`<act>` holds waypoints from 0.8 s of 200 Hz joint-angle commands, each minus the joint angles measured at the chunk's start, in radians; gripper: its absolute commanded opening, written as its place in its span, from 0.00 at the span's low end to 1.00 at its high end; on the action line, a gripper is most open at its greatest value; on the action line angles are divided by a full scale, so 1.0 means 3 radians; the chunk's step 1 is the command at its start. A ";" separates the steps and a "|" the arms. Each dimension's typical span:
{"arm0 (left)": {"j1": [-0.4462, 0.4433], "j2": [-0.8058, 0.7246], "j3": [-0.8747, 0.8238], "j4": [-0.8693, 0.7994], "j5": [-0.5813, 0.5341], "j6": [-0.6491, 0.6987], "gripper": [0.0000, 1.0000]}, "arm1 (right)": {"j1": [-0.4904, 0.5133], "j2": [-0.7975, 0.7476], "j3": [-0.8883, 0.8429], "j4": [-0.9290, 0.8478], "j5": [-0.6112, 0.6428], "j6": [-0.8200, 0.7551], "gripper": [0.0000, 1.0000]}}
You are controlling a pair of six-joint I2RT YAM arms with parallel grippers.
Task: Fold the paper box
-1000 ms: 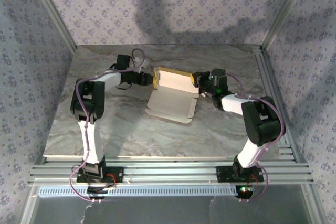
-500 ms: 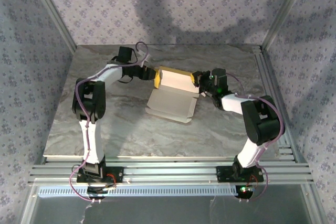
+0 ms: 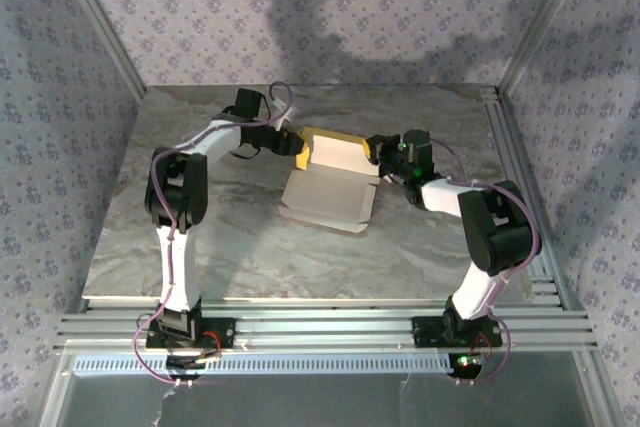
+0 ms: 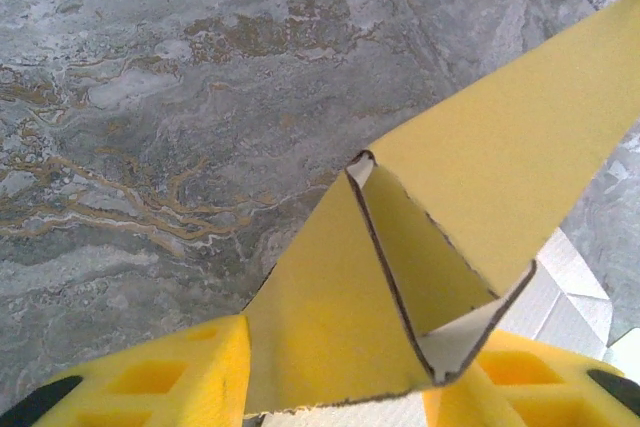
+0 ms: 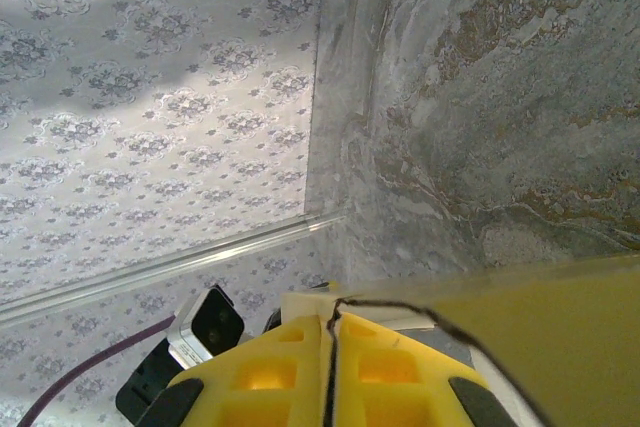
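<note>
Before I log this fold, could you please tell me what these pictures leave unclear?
- Left wrist view: whether the left gripper actually clamps the paper box; the bottom edge cuts off the contact.
- Top view: the box's slots and tabs are too small to see.
- Right wrist view: how far the card reaches inside the right gripper; its shut jaws cover it.

Yellow-and-white paper box [image 3: 328, 197]; grey marbled table [image 3: 250, 247]; lilac floral walls [image 3: 400, 7].
</note>
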 commanded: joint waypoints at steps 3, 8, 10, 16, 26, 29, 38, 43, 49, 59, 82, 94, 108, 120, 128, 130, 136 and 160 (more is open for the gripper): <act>-0.0067 -0.0011 -0.0001 0.0009 -0.0196 0.0080 0.44 | 0.0016 0.0066 0.0060 -0.0077 -0.0078 -0.0073 0.00; -0.0085 -0.0029 -0.0025 0.0036 -0.0245 0.0080 0.44 | 0.0022 0.0065 0.0062 -0.0076 -0.0078 -0.0074 0.00; -0.0094 -0.0036 -0.0038 0.0045 -0.0267 0.0080 0.44 | 0.0023 0.0067 0.0062 -0.0076 -0.0078 -0.0073 0.00; -0.0115 -0.0057 -0.0065 0.0075 -0.0335 0.0077 0.43 | 0.0024 0.0063 0.0067 -0.0073 -0.0078 -0.0077 0.00; -0.0143 -0.0080 -0.0104 0.0121 -0.0440 0.0061 0.41 | 0.0021 0.0071 0.0063 -0.0077 -0.0078 -0.0070 0.00; -0.0152 -0.0084 -0.0116 0.0141 -0.0470 0.0056 0.40 | 0.0021 0.0072 0.0064 -0.0072 -0.0078 -0.0070 0.00; -0.0174 -0.0100 -0.0150 0.0186 -0.0551 0.0024 0.38 | 0.0026 0.0068 0.0061 -0.0072 -0.0078 -0.0068 0.00; -0.0179 -0.0105 -0.0166 0.0216 -0.0587 -0.0001 0.37 | 0.0028 0.0068 0.0059 -0.0067 -0.0078 -0.0067 0.00; -0.0186 -0.0110 -0.0182 0.0247 -0.0619 -0.0021 0.34 | 0.0029 0.0068 0.0059 -0.0066 -0.0078 -0.0067 0.00; -0.0198 -0.0124 -0.0222 0.0310 -0.0688 -0.0075 0.31 | 0.0026 0.0064 0.0061 -0.0061 -0.0083 -0.0063 0.00; -0.0241 -0.0165 -0.0306 0.0436 -0.0806 -0.0133 0.25 | 0.0020 0.0056 0.0059 -0.0061 -0.0085 -0.0066 0.00; -0.0270 -0.0183 -0.0345 0.0488 -0.0884 -0.0150 0.22 | 0.0024 0.0055 0.0062 -0.0061 -0.0088 -0.0065 0.00; -0.0313 -0.0189 -0.0372 0.0542 -0.0988 -0.0180 0.20 | 0.0023 0.0056 0.0059 -0.0048 -0.0088 -0.0060 0.00; -0.0349 -0.0184 -0.0383 0.0586 -0.1094 -0.0232 0.17 | 0.0024 0.0060 0.0050 -0.0051 -0.0088 -0.0055 0.00; -0.0371 -0.0179 -0.0393 0.0624 -0.1157 -0.0263 0.16 | 0.0020 0.0059 0.0054 -0.0046 -0.0088 -0.0056 0.00; -0.0377 -0.0179 -0.0394 0.0635 -0.1170 -0.0271 0.15 | 0.0025 0.0060 0.0054 -0.0046 -0.0088 -0.0055 0.00; -0.0391 -0.0179 -0.0405 0.0662 -0.1239 -0.0292 0.14 | 0.0024 0.0058 0.0062 -0.0049 -0.0088 -0.0057 0.00; -0.0458 -0.0169 -0.0420 0.0721 -0.1484 -0.0412 0.03 | 0.0016 0.0043 0.0061 -0.0071 -0.0099 -0.0059 0.00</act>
